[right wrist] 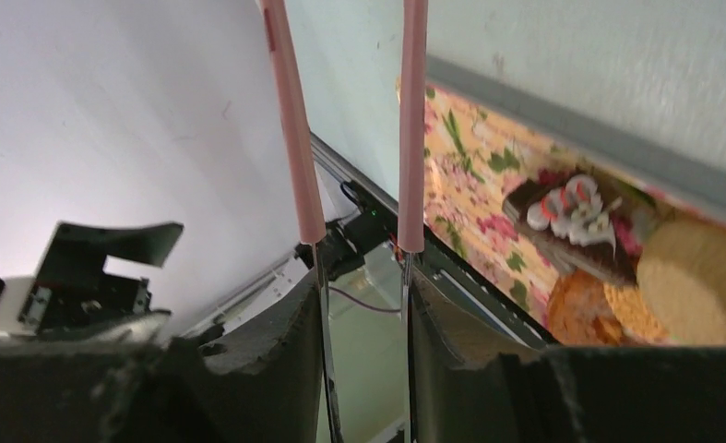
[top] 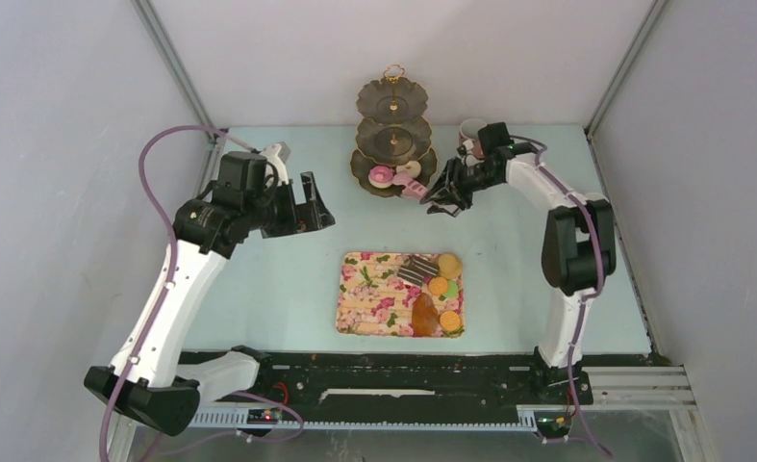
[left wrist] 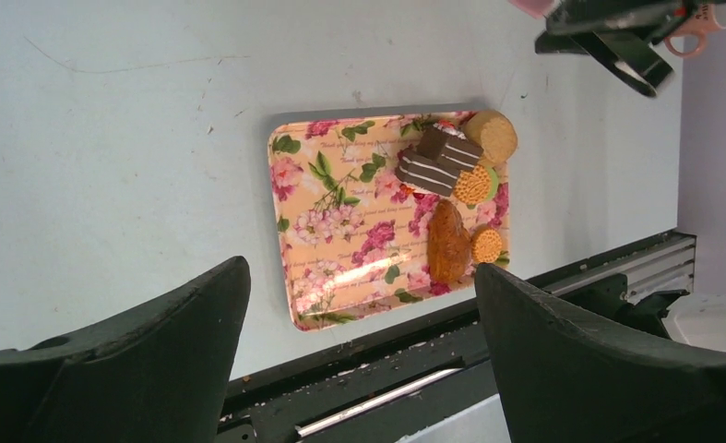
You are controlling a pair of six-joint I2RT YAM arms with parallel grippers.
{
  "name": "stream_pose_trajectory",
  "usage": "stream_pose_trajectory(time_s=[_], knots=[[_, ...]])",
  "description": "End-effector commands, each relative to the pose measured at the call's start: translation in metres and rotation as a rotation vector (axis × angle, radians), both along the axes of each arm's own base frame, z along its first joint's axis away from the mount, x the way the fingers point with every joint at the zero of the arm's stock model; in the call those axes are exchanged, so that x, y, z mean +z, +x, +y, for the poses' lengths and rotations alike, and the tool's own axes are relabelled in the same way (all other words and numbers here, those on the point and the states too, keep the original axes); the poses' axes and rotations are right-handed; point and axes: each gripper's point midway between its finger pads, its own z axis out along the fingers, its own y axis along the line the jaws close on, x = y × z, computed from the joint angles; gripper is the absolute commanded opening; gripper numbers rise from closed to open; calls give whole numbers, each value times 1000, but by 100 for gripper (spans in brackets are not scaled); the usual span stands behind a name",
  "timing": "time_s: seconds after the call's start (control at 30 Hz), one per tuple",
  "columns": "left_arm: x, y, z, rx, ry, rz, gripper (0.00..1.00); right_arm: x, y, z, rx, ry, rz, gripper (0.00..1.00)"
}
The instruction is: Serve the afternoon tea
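My right gripper is shut on the pink-handled tongs, held next to the bottom tier of the gold stand. A pink donut and a white donut lie on that tier. In the right wrist view the tongs' arms run up between my fingers. The floral tray holds a striped chocolate slice, a round pastry, orange and green macarons, a croissant and another orange macaron. My left gripper is open and empty, raised left of the tray. The pink mug stands at the back right.
The left wrist view looks down on the tray with the slice, round pastry and croissant, between my open fingers. White walls enclose the table on three sides. A black rail runs along the near edge.
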Motion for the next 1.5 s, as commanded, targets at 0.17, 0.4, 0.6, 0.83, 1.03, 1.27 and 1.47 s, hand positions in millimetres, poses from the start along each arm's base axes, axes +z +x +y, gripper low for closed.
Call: stream_pose_trajectory(time_s=[0.17, 0.4, 0.6, 0.83, 1.03, 1.27, 1.47], knots=[[36, -19, -5, 14, -142, -104, 98, 40, -83, -29, 92, -48, -145, 34], [36, -41, -9, 36, -244, -89, 98, 30, -163, -75, 169, -199, -212, 35], [37, -58, -12, 54, -337, -80, 98, 17, -200, -99, 71, -176, -181, 35], [33, -67, -11, 81, -381, -71, 98, -3, -212, -112, 15, -188, -151, 36], [41, -61, -12, 77, -370, -81, 98, -12, -210, -114, 13, -210, -112, 36], [40, -55, -12, 79, -360, -81, 98, -21, -213, -119, -1, -252, -75, 36], [35, -51, -13, 86, -354, -75, 98, -24, -218, -125, -21, -316, -62, 37]])
